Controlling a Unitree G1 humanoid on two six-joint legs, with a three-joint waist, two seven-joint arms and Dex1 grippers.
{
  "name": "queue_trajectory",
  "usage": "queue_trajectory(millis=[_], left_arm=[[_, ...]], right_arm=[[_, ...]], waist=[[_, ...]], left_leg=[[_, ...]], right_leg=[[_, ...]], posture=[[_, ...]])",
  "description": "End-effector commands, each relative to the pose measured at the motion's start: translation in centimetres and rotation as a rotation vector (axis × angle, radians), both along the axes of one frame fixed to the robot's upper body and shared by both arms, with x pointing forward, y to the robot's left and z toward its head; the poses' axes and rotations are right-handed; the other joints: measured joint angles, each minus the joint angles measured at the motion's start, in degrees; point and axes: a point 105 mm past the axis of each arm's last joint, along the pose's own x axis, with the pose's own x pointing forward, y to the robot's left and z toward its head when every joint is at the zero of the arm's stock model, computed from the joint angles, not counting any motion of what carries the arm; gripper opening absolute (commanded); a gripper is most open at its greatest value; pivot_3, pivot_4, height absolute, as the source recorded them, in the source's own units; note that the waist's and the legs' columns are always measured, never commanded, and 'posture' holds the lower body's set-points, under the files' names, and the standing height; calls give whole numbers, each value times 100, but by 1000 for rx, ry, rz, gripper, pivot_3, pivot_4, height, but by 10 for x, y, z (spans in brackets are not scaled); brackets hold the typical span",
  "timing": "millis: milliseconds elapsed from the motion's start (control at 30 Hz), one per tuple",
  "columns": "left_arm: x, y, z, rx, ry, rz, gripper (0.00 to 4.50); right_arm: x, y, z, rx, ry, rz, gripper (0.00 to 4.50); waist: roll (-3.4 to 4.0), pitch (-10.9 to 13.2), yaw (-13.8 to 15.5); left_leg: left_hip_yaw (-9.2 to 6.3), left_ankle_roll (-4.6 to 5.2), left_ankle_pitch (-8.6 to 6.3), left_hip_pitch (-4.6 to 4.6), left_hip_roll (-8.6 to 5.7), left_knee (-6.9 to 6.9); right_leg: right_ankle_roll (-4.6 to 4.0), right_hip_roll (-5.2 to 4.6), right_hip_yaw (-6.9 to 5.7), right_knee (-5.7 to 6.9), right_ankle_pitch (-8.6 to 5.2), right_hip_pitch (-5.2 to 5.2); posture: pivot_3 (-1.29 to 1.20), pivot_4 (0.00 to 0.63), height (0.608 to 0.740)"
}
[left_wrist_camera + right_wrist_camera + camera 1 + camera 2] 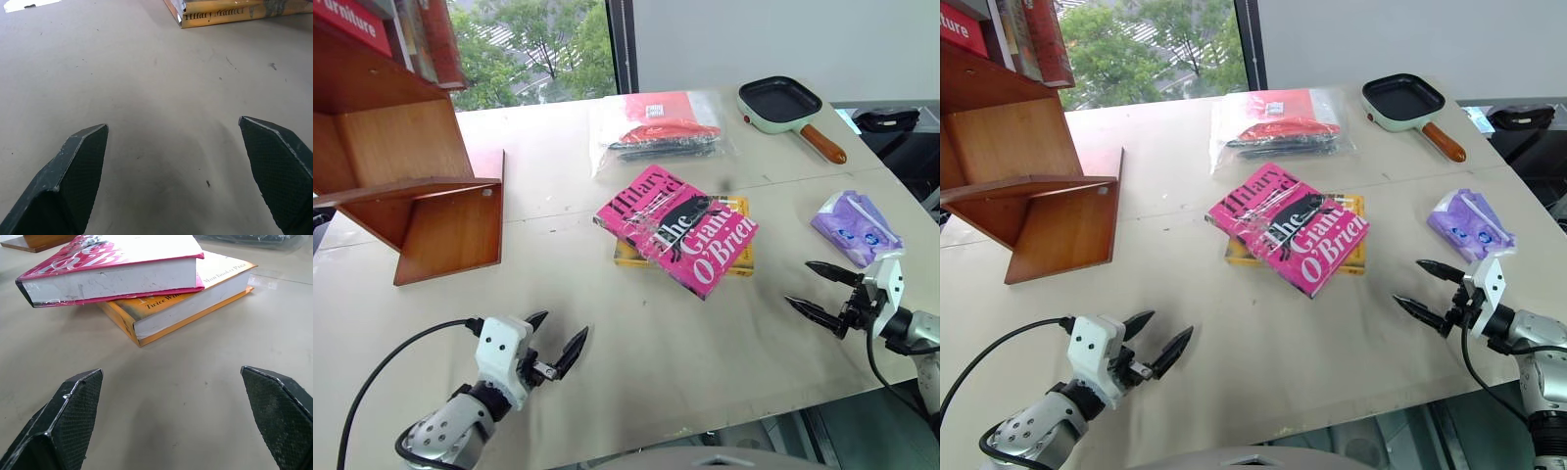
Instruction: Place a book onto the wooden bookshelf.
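The pink book (677, 227) lies flat in the middle of the surface (607, 323), face up, on top of a yellow-orange book (195, 298) and turned a bit vs. it, so the lower one's corners stick out.

The wooden bookshelf (406, 166) stands at the far left of the surface, well apart from both books, w/ some books standing on its upper board.

Left gripper (558, 345) is low over the bare surface at the near left, jaws released and wide, nothing between them. Right gripper (822, 292) is at the near right edge, pointing toward the books, jaws also spread wide and empty.

Behind the books: a clear plastic bag (658, 132) w/ red and dark items. Far right: a small green pan (781, 106) w/ brown handle. Just beside the right gripper: a purple packet (854, 227).
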Motion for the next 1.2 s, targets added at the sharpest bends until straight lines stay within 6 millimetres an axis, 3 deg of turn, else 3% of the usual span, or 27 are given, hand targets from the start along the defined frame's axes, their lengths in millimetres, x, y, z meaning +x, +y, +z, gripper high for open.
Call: queue_trajectory(millis=[33, 567, 800, 1133, 1200], left_arm=[[-3, -1, 8, 13, -37, -23, 4412], [-9, 2, 4, 27, -42, -40, 4412], [-7, 4, 12, 48, -67, -71, 4412], [7, 13, 96, 52, -203, -373, 4412], [7, 15, 108, 84, -205, -417, 4500]], right_arm=[[4, -6, 10, -6, -51, -13, 4500], [11, -19, 6, -55, -35, -29, 4500], [23, -19, 19, -36, -69, -53, 4500], [89, -7, 79, -24, -149, -112, 4500], [103, -1, 89, -23, -157, -113, 3954]], waist=[[0, 0, 0], [1, 6, -3], [1, 6, -9], [1, 21, -32], [0, 31, -24]], left_leg=[[0, 0, 0, 0, 0, 0], [0, 0, 0, 0, -1, 1], [1, 0, 0, 1, -1, 1], [-2, -31, 19, 4, 1, 6], [-4, -34, 20, 1, 1, 2]], right_leg=[[0, 0, 0, 0, 0, 0], [-2, 0, 0, -1, 1, 1], [-1, 0, 1, 2, 1, 1], [-6, 9, -4, 12, 3, -1], [-8, 7, -6, 6, 3, -2]], posture=[[0, 150, 740], [0, 150, 740], [0, 150, 740], [0, 150, 740], [0, 150, 740]])
